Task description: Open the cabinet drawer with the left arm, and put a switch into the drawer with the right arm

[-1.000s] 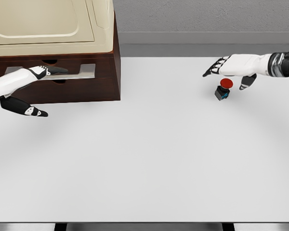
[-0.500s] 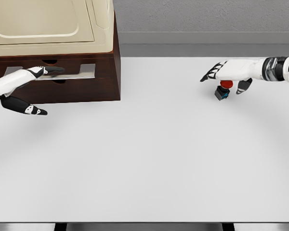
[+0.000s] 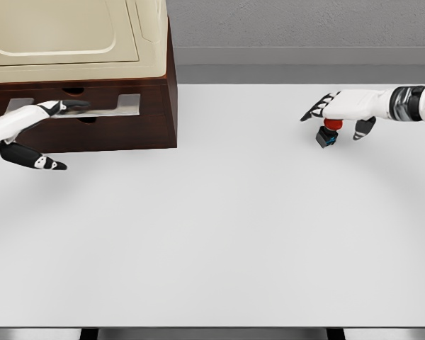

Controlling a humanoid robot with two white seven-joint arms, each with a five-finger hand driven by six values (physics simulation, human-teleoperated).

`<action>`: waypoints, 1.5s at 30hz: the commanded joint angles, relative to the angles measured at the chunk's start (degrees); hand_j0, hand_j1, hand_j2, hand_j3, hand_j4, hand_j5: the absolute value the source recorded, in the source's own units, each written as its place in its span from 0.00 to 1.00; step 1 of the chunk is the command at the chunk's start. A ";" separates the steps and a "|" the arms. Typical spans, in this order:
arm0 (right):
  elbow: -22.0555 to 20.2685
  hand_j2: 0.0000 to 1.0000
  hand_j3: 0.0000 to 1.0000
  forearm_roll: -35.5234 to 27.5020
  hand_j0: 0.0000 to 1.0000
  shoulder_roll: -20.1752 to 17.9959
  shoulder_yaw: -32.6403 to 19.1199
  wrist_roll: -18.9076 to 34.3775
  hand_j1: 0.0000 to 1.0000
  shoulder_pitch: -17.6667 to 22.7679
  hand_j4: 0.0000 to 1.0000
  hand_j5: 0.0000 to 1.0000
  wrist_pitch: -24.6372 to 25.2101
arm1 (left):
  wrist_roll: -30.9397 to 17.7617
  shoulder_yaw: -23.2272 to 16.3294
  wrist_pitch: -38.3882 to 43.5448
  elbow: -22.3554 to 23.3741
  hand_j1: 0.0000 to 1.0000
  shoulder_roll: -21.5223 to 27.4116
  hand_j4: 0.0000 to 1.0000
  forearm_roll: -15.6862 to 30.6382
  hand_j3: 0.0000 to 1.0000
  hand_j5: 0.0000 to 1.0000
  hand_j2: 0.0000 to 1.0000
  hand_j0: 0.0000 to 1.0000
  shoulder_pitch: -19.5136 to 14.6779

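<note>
Left hand (image 3: 30, 126): at the cabinet front, fingers stretched out flat against the drawer (image 3: 92, 108) and its pale handle bar (image 3: 113, 110), thumb hanging low and apart. Nothing gripped; whether the fingertips hook behind the bar cannot be told.
Drawer: front roughly flush with the dark wood cabinet (image 3: 127, 131), so it reads as shut or barely started.
Right hand (image 3: 338, 110): far right of the white table (image 3: 212, 234), palm down, fingers spread and relaxed directly above the switch (image 3: 328, 134). No grasp yet.
Switch: small black body, red button on top, a blue patch on its side. Stands on the table well apart from the cabinet, partly under the palm.
On top of cabinet: cream appliance (image 3: 71, 35), cropped by the frame.
Risk, left side: flat fingers may slide off the bar when pulled, leaving the drawer shut; a sharp tug could drag the whole cabinet.
Risk, right side: small, top-heavy-looking part. A closing thumb could tip or skid it, or press the button instead of pinching the body.
Risk, sequence: carrying the switch across before the drawer gapes leaves nowhere to drop it.
</note>
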 commanded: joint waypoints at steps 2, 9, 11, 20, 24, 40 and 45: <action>0.20 1.00 1.00 -0.33 1.00 0.05 -0.12 -0.01 1.00 0.09 1.00 1.00 0.01 | 0.02 0.07 0.08 0.88 1.00 -0.14 1.00 0.60 1.00 1.00 1.00 1.00 -0.09; 0.20 0.99 0.99 -0.16 0.99 1.54 -0.12 -0.01 0.99 0.62 0.99 0.99 0.01 | -0.24 -0.11 0.08 0.53 1.00 0.04 1.00 0.60 1.00 1.00 1.00 1.00 0.79; 0.90 0.94 0.94 0.02 0.94 1.54 -0.12 0.17 0.94 0.70 0.94 0.94 0.01 | -0.33 -0.02 0.08 0.36 1.00 0.39 1.00 0.69 1.00 1.00 1.00 1.00 0.88; 1.96 0.88 0.88 0.11 0.88 3.03 -0.12 0.17 0.88 1.41 0.88 0.88 0.01 | -2.35 -0.02 0.08 -4.04 1.00 3.73 1.00 3.50 1.00 1.00 1.00 1.00 2.02; 2.57 0.80 0.80 0.20 0.80 3.21 -0.21 0.17 0.80 1.67 0.80 0.80 0.01 | -2.44 -0.02 0.08 -6.15 1.00 5.31 1.00 4.73 1.00 1.00 1.00 1.00 3.43; 2.75 0.49 0.49 0.37 0.49 3.21 -0.39 1.31 0.49 1.76 0.49 0.49 0.01 | -2.88 0.77 0.08 -12.12 1.00 12.08 1.00 8.77 1.00 1.00 1.00 1.00 6.59; 2.48 0.47 0.47 0.28 0.47 3.03 -0.74 1.31 0.47 0.88 0.47 0.47 0.01 | -2.44 2.17 0.08 -11.77 1.00 12.70 1.00 9.47 1.00 1.00 1.00 1.00 6.06</action>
